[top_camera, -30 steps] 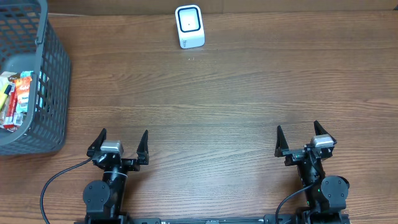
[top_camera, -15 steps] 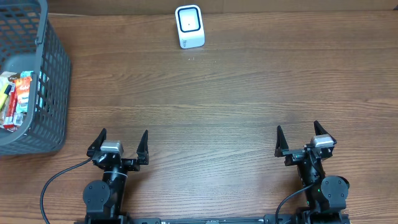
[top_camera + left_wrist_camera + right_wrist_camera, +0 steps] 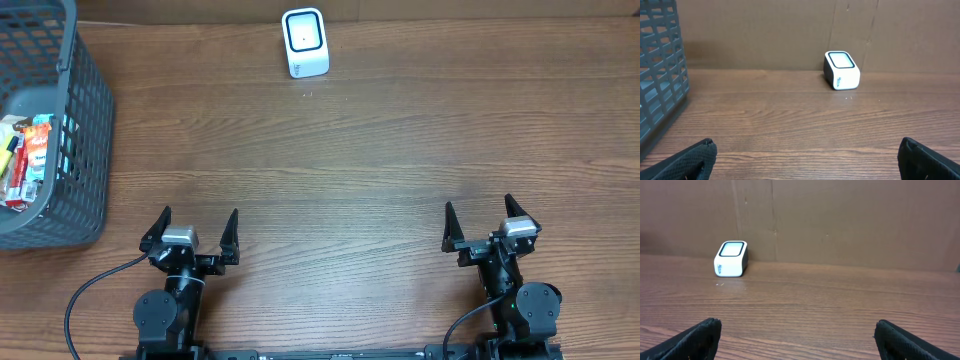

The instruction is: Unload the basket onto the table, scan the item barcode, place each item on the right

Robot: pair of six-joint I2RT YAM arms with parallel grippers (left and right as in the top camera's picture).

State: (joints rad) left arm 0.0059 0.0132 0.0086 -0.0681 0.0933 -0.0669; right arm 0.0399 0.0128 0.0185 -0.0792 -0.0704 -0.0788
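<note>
Well, your left gripper (image 3: 199, 216) and right gripper (image 3: 479, 207) both gaped wide, holding nothing, well apart from the scanner (image 3: 305, 42) and basket (image 3: 93, 112).

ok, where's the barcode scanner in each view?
Overhead: scanner at top, just left of centre, at the far edge of the table.
Left wrist: scanner right of centre, by the back wall.
Right wrist: scanner at left, by the same wall.
Shared landmark: the table's far edge, where it meets the brown wall.
</note>
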